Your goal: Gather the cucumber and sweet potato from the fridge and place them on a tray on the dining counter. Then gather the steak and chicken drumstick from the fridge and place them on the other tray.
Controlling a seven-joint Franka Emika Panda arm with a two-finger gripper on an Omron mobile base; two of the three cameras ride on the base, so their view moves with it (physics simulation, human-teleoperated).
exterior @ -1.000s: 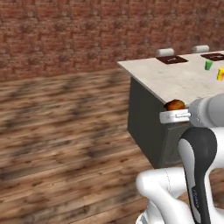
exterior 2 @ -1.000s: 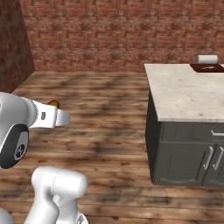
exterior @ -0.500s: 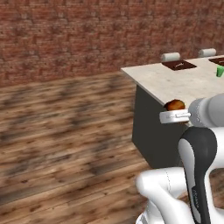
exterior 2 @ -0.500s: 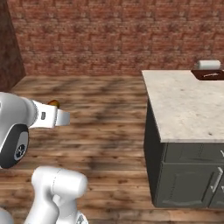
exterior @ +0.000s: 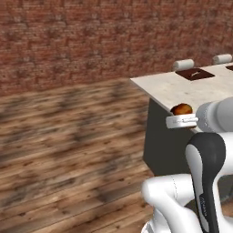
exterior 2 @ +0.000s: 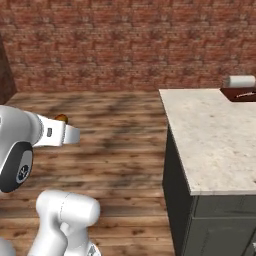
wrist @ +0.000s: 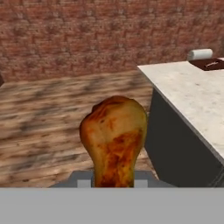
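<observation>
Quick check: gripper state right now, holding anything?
Gripper: jaws closed on the chicken drumstick, carried in the air beside the dining counter.

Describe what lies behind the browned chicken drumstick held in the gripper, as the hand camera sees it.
Behind the browned chicken drumstick lie the wooden plank floor and red brick wall; the pale stone counter stands to its right. The drumstick hides the floor directly behind it.
</observation>
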